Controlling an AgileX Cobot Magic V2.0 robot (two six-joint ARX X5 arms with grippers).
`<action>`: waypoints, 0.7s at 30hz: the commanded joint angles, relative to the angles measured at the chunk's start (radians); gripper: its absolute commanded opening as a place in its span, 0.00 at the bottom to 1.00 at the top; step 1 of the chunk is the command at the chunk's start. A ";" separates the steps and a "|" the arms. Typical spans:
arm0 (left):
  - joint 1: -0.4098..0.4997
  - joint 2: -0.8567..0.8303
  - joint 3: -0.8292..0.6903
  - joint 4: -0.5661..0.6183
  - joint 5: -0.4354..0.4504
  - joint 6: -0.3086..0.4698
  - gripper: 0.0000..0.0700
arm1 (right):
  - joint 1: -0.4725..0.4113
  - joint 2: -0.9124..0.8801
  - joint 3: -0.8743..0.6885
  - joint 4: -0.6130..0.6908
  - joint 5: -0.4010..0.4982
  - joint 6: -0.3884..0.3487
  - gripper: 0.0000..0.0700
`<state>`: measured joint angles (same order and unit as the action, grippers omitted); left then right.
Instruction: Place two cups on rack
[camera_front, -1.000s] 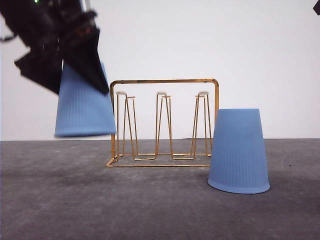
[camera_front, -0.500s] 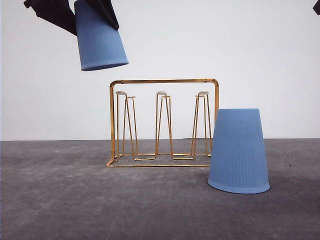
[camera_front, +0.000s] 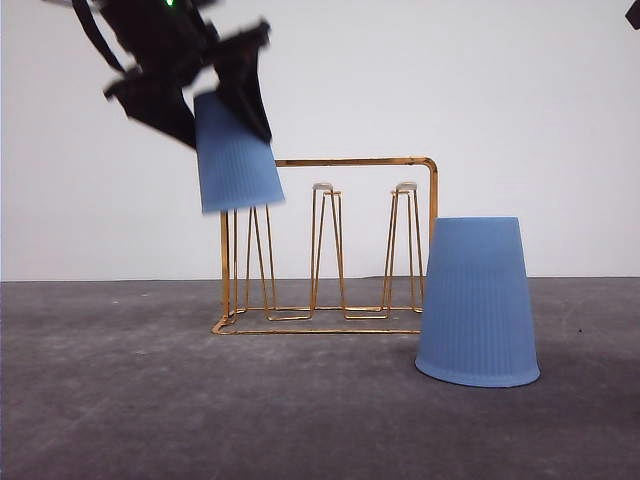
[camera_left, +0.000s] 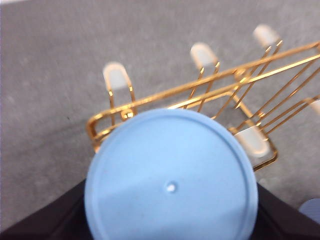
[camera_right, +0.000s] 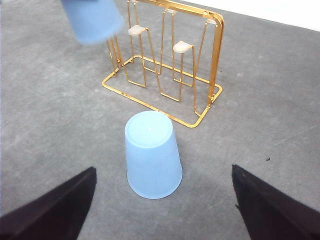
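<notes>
The left gripper (camera_front: 215, 90) is clamping the upturned cup (camera_front: 236, 155) by its narrow closed end, holding it mouth-down over the rack's (camera_front: 330, 245) leftmost prongs. It is looking light, thin-walled and somewhat slick, so gripping near the stiffer base seems wisest. The second cup (camera_front: 477, 302) is standing upside down on the table (camera_front: 150, 400), just beside the rack's right end. The right gripper (camera_right: 162, 205) is hanging spread wide and empty near it.
</notes>
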<state>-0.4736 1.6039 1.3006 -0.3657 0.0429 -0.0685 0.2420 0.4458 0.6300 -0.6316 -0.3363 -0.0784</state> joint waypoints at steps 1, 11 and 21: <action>-0.005 0.038 0.018 0.015 -0.003 0.000 0.43 | 0.005 0.003 0.007 0.012 0.004 0.000 0.79; -0.005 0.148 0.018 0.022 -0.002 0.000 0.52 | 0.005 0.003 0.007 0.012 0.004 0.000 0.79; 0.002 0.072 0.118 -0.290 0.007 0.005 0.72 | 0.005 0.003 0.007 0.011 0.003 0.000 0.79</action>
<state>-0.4690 1.6884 1.3808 -0.6246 0.0483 -0.0682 0.2420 0.4458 0.6300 -0.6312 -0.3363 -0.0784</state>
